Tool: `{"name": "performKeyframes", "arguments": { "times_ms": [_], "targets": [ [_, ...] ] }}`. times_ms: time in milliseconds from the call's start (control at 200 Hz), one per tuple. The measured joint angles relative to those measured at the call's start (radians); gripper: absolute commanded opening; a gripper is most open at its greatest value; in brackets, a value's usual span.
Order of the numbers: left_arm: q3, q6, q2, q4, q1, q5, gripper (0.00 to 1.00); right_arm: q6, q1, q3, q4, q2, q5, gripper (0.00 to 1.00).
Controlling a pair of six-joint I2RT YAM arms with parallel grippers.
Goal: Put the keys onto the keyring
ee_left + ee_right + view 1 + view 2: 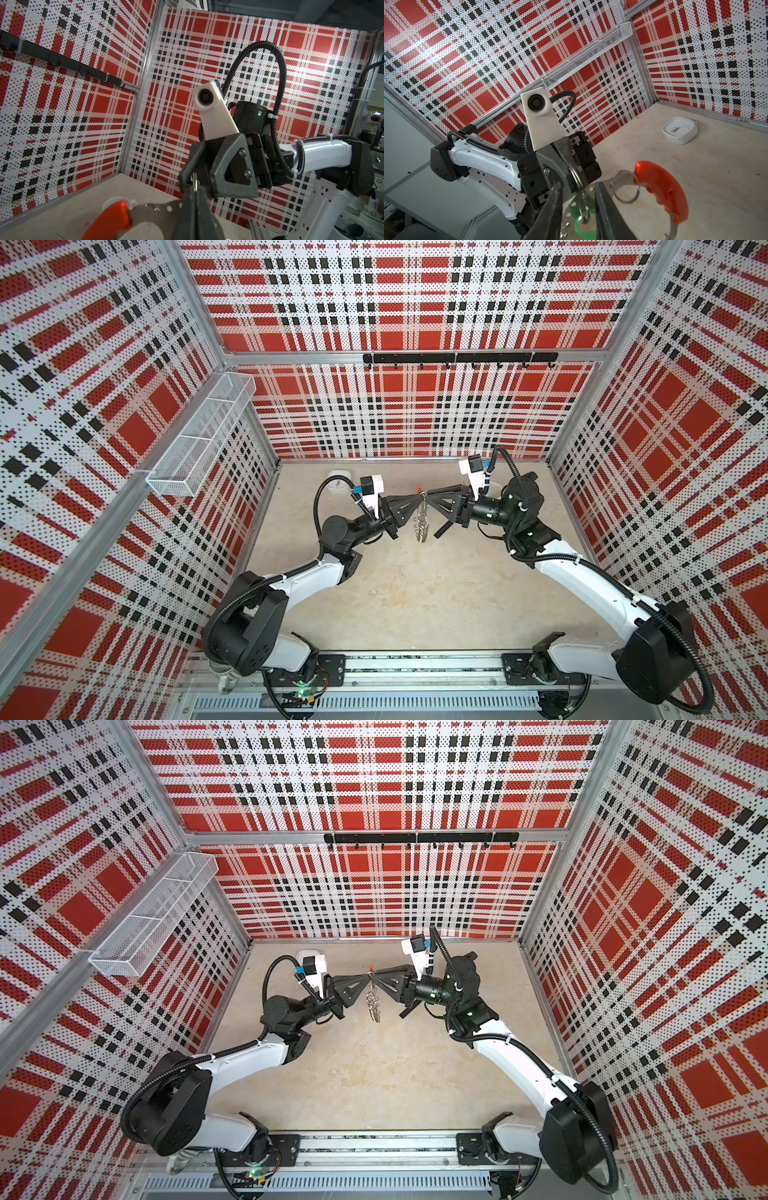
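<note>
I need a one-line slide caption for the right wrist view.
Left gripper holding the keyring aloft, green-tagged keys between the right gripper's fingers.

both top views look steeply down from high over the near edge at the whole table [415, 593], arms [307, 572] in the lower half. each wrist view sits close behind its fingers [193, 216], facing the opposite arm; both share the keyring [116, 218].

The left gripper [366, 979] and the right gripper [386, 992] are meeting tip to tip above the table [374, 1085]. The left one is pinching the top of the keyring [374, 1006], which is hanging edge-on, its wire loops [376, 1014] dangling below. The right one is facing it with fingers standing apart. A white clock [306, 953] is peeking out from behind the left wrist camera [312, 966].
</note>
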Motion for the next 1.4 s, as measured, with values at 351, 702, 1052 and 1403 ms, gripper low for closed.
{"name": "performKeyframes", "arguments": {
  "times_ms": [351, 702, 1052, 1403],
  "targets": [
    [0.005, -0.010, 0.003, 0.002, -0.002, 0.004, 0.00, -0.012, 0.003, 0.011, -0.002, 0.012, -0.009, 0.05],
    [0.005, 0.035, 0.002, -0.024, 0.018, 0.014, 0.29, -0.146, 0.006, 0.086, -0.177, 0.012, 0.037, 0.00],
    [0.154, 0.697, -0.169, -0.764, 0.060, 0.033, 0.30, -0.486, 0.076, 0.246, -0.569, 0.037, 0.295, 0.00],
    [0.389, 0.998, -0.089, -1.225, 0.105, 0.126, 0.29, -0.571, 0.098, 0.245, -0.654, 0.039, 0.348, 0.00]
  ]
}}
